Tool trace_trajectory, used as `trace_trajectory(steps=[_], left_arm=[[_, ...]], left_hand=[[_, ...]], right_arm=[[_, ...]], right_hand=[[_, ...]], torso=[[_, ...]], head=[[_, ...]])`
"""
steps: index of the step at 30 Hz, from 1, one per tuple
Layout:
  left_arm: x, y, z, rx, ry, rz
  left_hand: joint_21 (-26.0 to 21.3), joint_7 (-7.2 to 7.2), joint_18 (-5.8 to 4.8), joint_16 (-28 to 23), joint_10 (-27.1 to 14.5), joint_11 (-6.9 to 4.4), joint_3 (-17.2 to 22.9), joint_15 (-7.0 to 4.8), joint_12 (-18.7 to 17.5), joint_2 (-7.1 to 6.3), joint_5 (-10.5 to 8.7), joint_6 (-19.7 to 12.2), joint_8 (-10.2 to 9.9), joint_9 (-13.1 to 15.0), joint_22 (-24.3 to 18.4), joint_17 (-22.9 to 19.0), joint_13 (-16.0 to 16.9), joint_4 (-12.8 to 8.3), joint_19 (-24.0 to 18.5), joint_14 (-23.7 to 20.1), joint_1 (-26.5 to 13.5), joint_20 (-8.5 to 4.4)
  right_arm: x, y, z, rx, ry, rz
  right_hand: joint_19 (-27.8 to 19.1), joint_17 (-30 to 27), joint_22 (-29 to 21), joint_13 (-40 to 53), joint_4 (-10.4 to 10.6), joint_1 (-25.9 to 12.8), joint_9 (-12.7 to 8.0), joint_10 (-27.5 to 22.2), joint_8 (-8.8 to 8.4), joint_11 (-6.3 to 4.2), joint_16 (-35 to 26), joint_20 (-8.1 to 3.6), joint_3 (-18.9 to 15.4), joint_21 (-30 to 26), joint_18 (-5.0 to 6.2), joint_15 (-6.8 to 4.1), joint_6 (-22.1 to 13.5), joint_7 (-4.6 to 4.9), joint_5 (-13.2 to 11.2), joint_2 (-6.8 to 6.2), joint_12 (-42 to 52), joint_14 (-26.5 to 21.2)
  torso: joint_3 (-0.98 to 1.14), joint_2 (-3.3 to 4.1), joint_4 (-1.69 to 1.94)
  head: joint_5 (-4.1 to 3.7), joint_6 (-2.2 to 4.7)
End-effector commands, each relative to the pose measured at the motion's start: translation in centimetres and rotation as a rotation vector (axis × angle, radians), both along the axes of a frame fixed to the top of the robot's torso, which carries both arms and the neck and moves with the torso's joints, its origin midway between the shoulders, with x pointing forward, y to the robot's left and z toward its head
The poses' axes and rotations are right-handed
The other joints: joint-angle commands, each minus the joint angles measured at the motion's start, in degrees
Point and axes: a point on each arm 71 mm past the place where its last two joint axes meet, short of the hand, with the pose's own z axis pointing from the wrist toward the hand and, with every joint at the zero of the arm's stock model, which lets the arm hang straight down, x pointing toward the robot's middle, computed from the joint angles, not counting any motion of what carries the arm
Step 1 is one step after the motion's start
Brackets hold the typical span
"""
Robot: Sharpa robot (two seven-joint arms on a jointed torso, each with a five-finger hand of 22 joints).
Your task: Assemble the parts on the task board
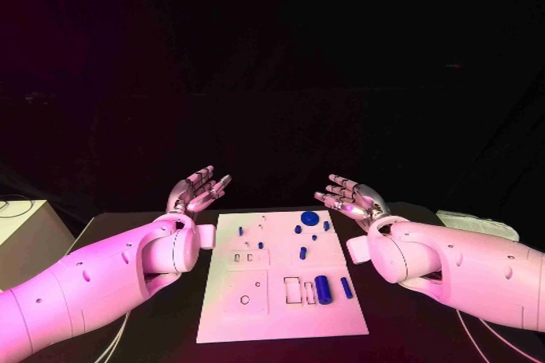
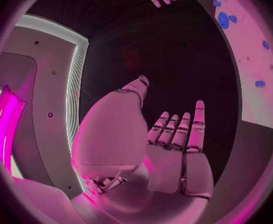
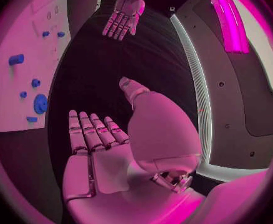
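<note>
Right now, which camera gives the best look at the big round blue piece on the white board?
The head view: it looks down on the whole task board, with the round blue part near its far edge. The left wrist view and right wrist view catch it only obliquely, at the side.

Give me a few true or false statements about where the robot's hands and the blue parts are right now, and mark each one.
1. The left hand holds a blue part. False: it is open, fingers apart, holding nothing.
2. The right hand is open, with nothing in it. True.
3. The round blue disc lies near the far end of the task board. True.
4. The long blue cylinder lies on the black table beside the board. False: it lies on the board, near its near end.
5. Both hands hover beyond the board's far corners, one on each side. True.
</note>
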Motion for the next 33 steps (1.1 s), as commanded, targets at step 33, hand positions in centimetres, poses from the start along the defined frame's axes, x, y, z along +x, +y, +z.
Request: trace_trajectory(steps=[33], left_arm=[[-4.1,-0.7,4.3,-0.068,-0.058,-0.286]], left_hand=[[27.6,2.3,2.1,32.2,45.5,-1.83,13.2,-8.87,1.8,-1.1,-0.56,30.7,8.0,5.1,14.6,28.1,2.0,-7.1,26.6,42.3,-3.9,-8.03]], right_arm=[[2.8,-2.4,4.7,-0.858,-0.461,0.251]], right_hand=[[49.2,23.0,18.3,1.9,-4.1,4.0,5.6,50.8,7.84,-10.33,33.7,-11.54,10.8,35.3,5.83,-14.8,42.0,1.6,0.5,-5.93,1.7,64.7]], torso=[[0.34,6.11,0.98]], head=[[-1.6,-0.43]])
